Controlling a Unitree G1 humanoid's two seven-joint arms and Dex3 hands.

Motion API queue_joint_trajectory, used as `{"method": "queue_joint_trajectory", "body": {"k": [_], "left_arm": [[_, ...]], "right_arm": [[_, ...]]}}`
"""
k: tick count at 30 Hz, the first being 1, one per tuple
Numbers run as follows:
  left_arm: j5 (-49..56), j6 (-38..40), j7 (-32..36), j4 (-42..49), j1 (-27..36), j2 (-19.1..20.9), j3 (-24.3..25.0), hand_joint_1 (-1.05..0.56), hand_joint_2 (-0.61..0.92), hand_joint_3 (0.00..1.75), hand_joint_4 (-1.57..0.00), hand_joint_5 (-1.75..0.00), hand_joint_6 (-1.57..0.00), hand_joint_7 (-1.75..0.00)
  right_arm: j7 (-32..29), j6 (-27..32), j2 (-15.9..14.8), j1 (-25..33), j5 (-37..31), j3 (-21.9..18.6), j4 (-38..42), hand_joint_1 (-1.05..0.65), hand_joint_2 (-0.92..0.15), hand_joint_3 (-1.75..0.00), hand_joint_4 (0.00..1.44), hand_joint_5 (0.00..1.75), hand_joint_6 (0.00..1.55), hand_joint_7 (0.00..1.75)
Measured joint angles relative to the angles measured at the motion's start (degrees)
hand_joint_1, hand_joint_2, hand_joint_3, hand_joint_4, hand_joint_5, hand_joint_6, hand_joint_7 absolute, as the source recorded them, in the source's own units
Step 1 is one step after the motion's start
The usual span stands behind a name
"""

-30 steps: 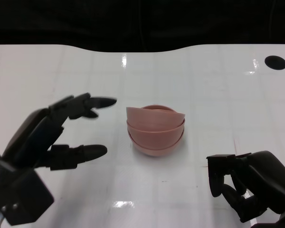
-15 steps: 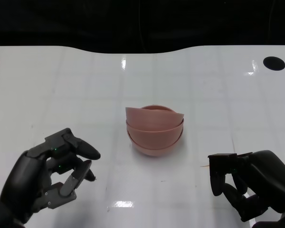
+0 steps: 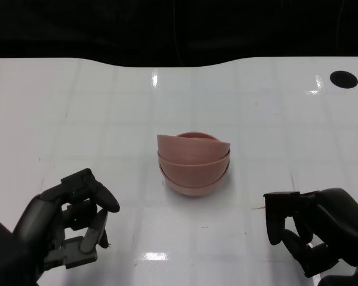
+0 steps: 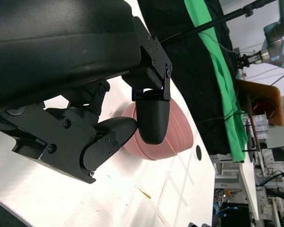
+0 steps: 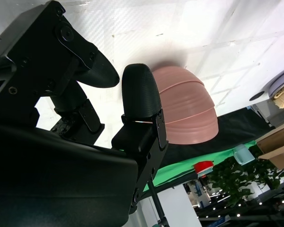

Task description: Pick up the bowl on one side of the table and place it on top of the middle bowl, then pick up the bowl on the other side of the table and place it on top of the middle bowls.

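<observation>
Table: your white table [image 3: 274, 113] meets a black backdrop.
Bowls: pink stack of bowls [image 3: 194, 163] sits mid-table.
Left hand: your left hand [image 3: 65, 223] is curled, empty.
Right hand: your right hand [image 3: 310, 229] is curled, empty.

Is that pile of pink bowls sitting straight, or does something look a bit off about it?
The stack of pink bowls in the middle of the white table is slightly askew: the top bowl sits tilted, its rim uneven rather than level with those below. Nothing is spilled, and neither black hand touches the stack.
</observation>
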Motion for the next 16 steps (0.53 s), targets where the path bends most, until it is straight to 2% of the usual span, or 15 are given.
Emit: {"method": "queue_joint_trajectory", "body": {"k": [9,16], "left_arm": [[0.00,0.05,-1.75,0.50,-0.73,1.17,0.31,-0.23,0.45,1.20,-0.85,-1.75,-0.73,-1.70],[-0.13,0.33,-2.88,0.75,-1.42,1.18,0.57,-0.22,0.45,1.20,-0.83,-1.75,-0.73,-1.69]], "right_arm": [[0.00,0.52,0.04,0.00,0.00,0.01,0.00,-0.09,-0.21,-1.54,0.98,1.75,0.81,1.62],[0.01,0.70,0.03,-0.03,0.00,0.03,0.01,-0.10,-0.21,-1.53,0.98,1.75,0.80,1.62]]}}
